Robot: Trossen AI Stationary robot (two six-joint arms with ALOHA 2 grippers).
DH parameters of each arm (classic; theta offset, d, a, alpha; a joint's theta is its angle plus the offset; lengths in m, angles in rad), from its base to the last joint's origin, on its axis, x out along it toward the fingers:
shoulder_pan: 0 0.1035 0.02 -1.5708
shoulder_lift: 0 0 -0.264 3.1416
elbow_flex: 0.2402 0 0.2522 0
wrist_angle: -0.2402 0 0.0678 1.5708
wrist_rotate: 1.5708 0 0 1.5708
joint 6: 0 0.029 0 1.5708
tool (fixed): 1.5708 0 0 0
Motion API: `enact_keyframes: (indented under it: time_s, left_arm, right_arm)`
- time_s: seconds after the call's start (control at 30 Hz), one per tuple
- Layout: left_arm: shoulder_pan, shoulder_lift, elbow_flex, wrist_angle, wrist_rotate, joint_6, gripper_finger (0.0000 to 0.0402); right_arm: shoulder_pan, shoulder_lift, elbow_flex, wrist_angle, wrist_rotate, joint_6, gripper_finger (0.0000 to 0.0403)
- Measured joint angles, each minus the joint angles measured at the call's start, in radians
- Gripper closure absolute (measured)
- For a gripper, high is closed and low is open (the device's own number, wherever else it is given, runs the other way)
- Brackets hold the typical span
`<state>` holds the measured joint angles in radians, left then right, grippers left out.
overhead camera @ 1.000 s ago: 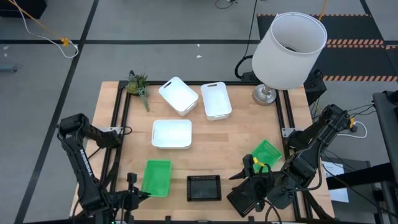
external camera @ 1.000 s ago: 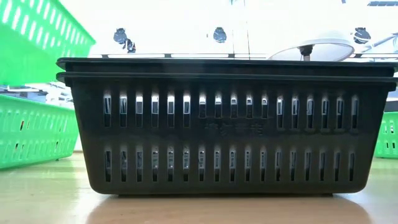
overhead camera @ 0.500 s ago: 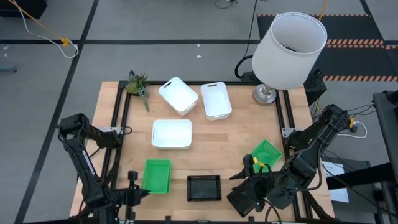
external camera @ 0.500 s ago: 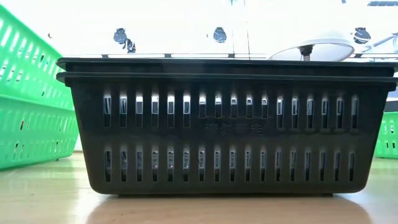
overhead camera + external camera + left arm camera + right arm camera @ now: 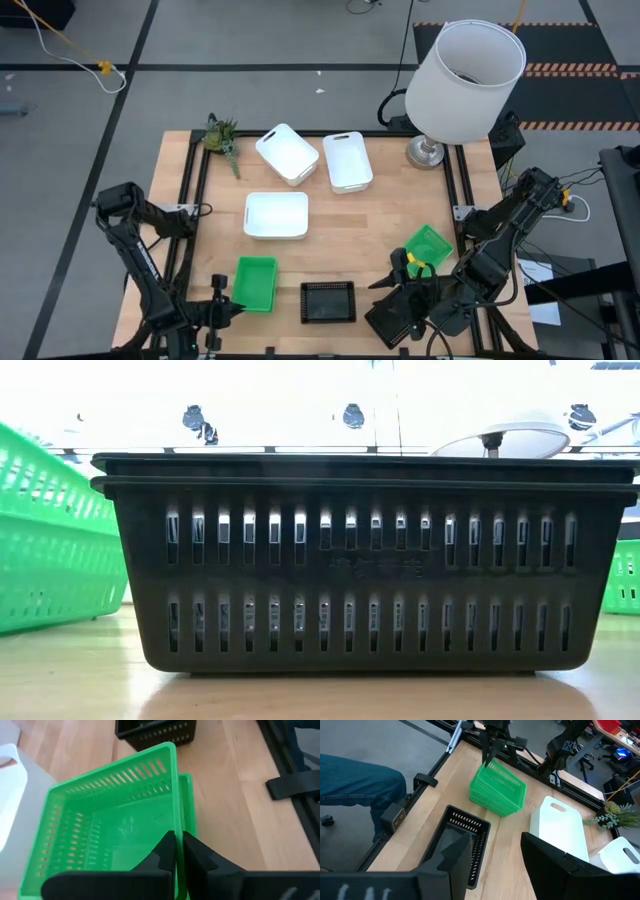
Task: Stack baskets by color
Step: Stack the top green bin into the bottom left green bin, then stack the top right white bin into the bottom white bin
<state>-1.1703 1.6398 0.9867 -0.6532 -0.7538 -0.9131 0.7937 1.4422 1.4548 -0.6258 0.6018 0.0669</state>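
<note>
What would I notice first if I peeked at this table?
Probably the big white lampshade standing at the table's far right corner. Next, three white baskets grouped in the middle of the wood. At the near edge, the left claw pinches the rim of a bright green basket, beside a black basket.

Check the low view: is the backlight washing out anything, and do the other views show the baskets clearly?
Low view: the room behind is blown out white, and the black basket fills the frame as a dark silhouette. High view: even light, no glare. Left wrist view: the left hand is shut on the green basket rim, seen clearly.
</note>
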Motion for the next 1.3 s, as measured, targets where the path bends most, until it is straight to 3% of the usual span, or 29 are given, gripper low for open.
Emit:
enact_keyframes:
  time_s: [0.6, 0.93, 1.3]
  left_arm:
    - [0.004, 0.000, -0.018, 0.011, -0.007, -0.117, 0.0246]
    - [0.024, -0.023, 0.064, -0.054, -0.110, -0.121, 0.0238]
    - [0.149, -0.098, 0.089, -0.047, -0.119, -0.015, 0.0238]
  right_arm:
    - [0.000, 0.000, 0.000, -0.001, 0.000, 0.007, 0.0238]
    - [0.000, 0.000, 0.000, -0.008, -0.001, 0.036, 0.0238]
    - [0.029, 0.000, 0.000, -0.117, -0.004, 0.210, 0.0238]
